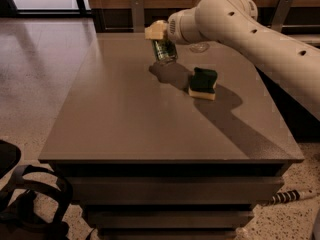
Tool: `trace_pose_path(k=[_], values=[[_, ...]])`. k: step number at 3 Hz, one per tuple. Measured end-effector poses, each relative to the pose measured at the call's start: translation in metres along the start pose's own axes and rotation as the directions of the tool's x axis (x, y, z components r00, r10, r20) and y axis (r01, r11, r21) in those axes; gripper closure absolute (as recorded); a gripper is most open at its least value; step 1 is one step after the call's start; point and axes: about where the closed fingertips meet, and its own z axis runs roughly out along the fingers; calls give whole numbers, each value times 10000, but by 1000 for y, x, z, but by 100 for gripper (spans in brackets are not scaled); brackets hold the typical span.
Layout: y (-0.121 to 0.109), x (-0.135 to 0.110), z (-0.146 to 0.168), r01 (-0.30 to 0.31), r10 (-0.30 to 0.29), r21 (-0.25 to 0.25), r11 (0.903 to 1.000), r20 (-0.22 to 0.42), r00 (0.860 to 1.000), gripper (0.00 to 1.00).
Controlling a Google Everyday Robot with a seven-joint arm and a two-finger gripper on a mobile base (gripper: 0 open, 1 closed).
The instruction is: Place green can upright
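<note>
1. Although it is clear of the table, with its shadow on the surface just below, the green can hangs near the far edge, slightly tilted, its silver end lowest.
2. Whether anything is inside the can cannot be told.
3. The gripper sits at the top of the can, its jaws clamped on the can's upper part; a pale yellowish pad shows at the left of the grasp.
4. The arm reaches in from the right, running across the far right corner of the table, its wrist turned so the gripper points mostly to the left.
5. Just behind the arm, the base of a clear bottle shows on the table, and its cap above the arm; the rest is hidden, and its contents cannot be made out.
6. A green-and-yellow sponge lies flat near the can, to its right and nearer the camera, green side up, apart from it.
</note>
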Motion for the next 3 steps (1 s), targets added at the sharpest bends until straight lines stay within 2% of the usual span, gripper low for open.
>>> trace_pose_path(k=[1, 2, 3], values=[[3, -27, -9, 910, -873, -497, 9946, 730, 9935, 100], [15, -36, -6, 1961, -1801, -978, 9757, 1521, 9718, 100], [35, -37, 7, 2931, -2548, -1369, 9462, 2429, 9360, 100]])
